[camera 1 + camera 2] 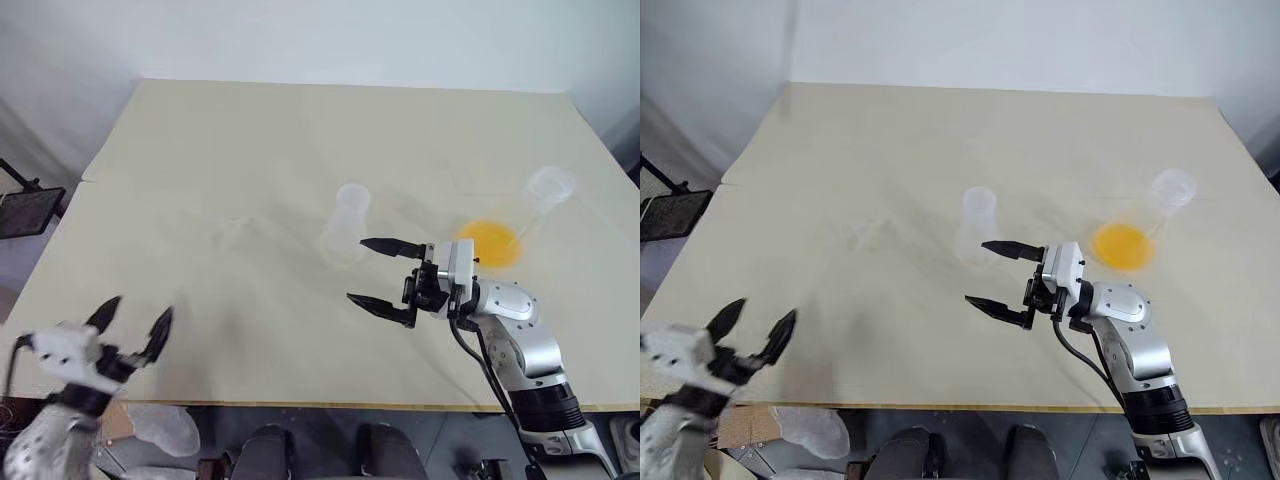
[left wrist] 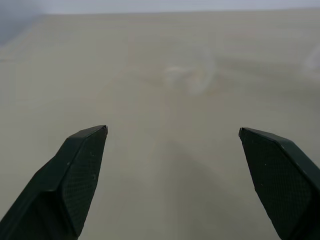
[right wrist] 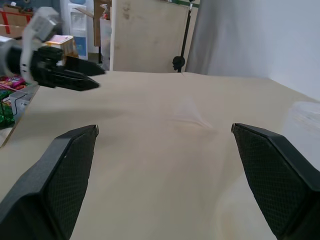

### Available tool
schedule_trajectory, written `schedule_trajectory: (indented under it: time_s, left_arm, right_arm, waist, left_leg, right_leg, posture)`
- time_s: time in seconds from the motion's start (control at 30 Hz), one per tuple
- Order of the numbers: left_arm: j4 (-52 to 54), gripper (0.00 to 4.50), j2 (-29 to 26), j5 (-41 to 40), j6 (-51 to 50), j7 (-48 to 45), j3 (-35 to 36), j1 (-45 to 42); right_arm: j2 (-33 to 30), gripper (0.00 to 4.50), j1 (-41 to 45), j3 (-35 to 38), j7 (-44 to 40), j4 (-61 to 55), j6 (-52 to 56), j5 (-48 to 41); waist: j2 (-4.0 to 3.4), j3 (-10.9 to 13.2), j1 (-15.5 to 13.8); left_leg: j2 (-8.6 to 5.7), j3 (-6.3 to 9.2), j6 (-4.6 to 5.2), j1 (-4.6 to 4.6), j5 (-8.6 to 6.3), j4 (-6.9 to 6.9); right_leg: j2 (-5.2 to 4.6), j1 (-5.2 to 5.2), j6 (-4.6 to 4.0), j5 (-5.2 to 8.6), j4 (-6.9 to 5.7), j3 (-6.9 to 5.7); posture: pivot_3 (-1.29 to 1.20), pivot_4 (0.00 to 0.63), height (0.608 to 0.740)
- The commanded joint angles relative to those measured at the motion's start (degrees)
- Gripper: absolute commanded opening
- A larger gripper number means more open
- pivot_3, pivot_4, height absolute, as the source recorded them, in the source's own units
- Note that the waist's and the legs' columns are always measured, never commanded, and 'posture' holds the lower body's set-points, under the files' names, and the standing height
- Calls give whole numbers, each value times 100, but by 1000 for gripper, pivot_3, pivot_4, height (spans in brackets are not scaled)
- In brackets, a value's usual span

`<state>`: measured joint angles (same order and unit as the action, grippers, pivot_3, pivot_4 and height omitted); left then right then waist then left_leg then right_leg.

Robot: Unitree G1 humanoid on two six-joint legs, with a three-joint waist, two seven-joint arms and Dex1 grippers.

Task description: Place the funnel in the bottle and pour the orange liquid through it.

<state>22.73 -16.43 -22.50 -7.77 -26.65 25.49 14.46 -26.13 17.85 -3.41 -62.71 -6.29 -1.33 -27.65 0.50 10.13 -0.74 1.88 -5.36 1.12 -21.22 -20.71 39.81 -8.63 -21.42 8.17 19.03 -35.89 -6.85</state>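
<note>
We see a big flat cream-coloured table (image 1: 250, 140) with three see-through things on it. Near the middle stands a slim clear bottle (image 1: 346, 226) with a long tube neck and a small round bottom, and it stands upright. Over on the right side stands a wider clear cone-shaped flask (image 1: 515, 222), and the see-through yellow-orange liquid (image 1: 489, 243) sits in its bottom like juice. To the left of the bottle lies a tiny clear plastic funnel (image 1: 232, 230), and it rests on the table well apart from the bottle. It is so faint that we cannot tell which way it points. Our left gripper (image 1: 138, 325) with its two black fingers is at the near left corner of the table, and its jaws are spread wide with nothing between them. It is well apart from the funnel. Our right gripper (image 1: 378, 273) is near the middle of the table and points to the left, with its jaws spread wide too and holding nothing. One fingertip is just in front of the bottle's bottom, but we cannot tell if it touches. The flask with the liquid is just behind this arm's wrist.
</note>
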Motion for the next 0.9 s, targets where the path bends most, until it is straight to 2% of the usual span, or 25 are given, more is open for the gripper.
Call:
schedule_trajectory:
  time_s: [0.03,0.13,0.23,0.47,0.57,0.6,0.7,0.9]
  left_arm:
    - [-131,4475,-205,255,-182,201,-343,-480]
    - [-1058,4475,-284,724,-158,449,-828,-1594]
    - [-1833,4475,-209,795,-113,296,-1216,-2418]
    - [-3060,4475,-176,997,78,476,-1427,-3388]
    - [-3044,3869,-237,999,3,541,-1375,-3325]
    - [-2989,3454,-279,1014,13,547,-1366,-3260]
    - [-2745,2669,-383,931,-53,530,-1298,-3060]
    - [-2561,803,-509,836,-132,534,-1157,-2915]
  right_arm:
    - [-5,4500,-113,140,90,-216,-106,-7]
    - [-31,4500,-245,177,190,-351,-67,5]
    - [-47,4500,-316,178,246,-436,-53,42]
    - [-41,4500,-420,278,450,-597,-61,89]
    - [-40,4500,-496,279,515,-650,-91,111]
    - [-35,4500,-516,286,544,-662,-104,120]
    - [-20,4500,-575,313,606,-686,-150,148]
    - [14,4500,-673,331,733,-668,-306,200]
  waist:
    - [-1,-1,15]
    - [-2,-2,39]
    - [-3,-2,5]
    - [-2,-1,81]
    - [-2,-1,80]
    - [-2,-1,78]
    - [-2,-1,83]
    - [-2,-1,55]
  left_leg:
    - [-5,0,-1,0,0,0]
    - [-11,-4,-3,0,0,-2]
    - [-13,-3,-10,-2,5,5]
    - [-14,-2,-11,-3,4,-6]
    - [-13,-3,-11,-3,4,-5]
    - [-13,-1,-11,-3,4,-5]
    - [-13,-1,-11,-3,4,-4]
    - [-12,2,-11,-3,4,2]
  right_leg:
    - [1,0,0,0,-1,-1]
    - [8,-4,0,0,-1,-3]
    - [13,-1,0,0,-3,-9]
    - [14,-7,1,0,-3,-17]
    - [13,-7,1,0,-3,-17]
    - [13,-7,1,0,-3,-17]
    - [12,-7,1,0,-3,-15]
    - [11,-3,1,0,-3,-15]
  posture:
    - [0,150,740]
    - [0,150,740]
    - [0,150,740]
    - [0,150,740]
    - [0,150,740]
    - [0,150,740]
    - [0,150,740]
    - [0,150,740]
